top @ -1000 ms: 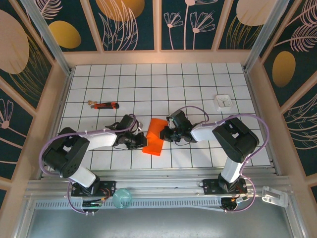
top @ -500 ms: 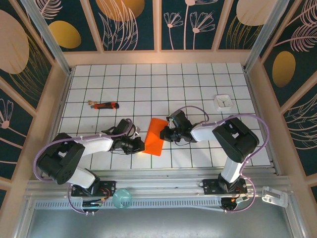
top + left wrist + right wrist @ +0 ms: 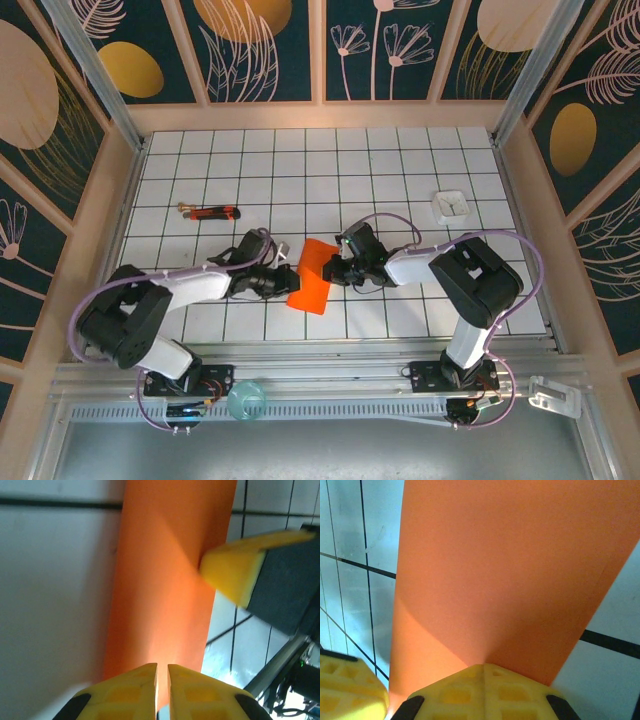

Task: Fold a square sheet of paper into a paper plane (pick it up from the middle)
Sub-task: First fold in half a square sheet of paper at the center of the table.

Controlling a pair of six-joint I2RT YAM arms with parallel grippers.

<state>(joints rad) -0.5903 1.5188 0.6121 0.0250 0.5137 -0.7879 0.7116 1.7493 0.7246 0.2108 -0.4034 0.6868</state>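
Here paper sheet point(image 3: 310, 276) between left gripper point(image 3: 285, 283), right gripper point(image 3: 329, 270); only right pinches its edge.

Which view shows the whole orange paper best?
The top external view: the orange paper shows nearly its whole outline there. The left and right wrist views each show a close stretch, cut off by the frame.

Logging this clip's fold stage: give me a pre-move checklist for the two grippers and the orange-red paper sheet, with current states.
1. Right gripper shut on the thin orange-red paper sheet: ok.
2. Left gripper pinching the sheet's opposite edge: not yet.
3. Folded layers aligned: cannot tell.
4. Thin red-and-black stick tool apart from the sheet: ok.
5. Small white square object apart from both arms: ok.
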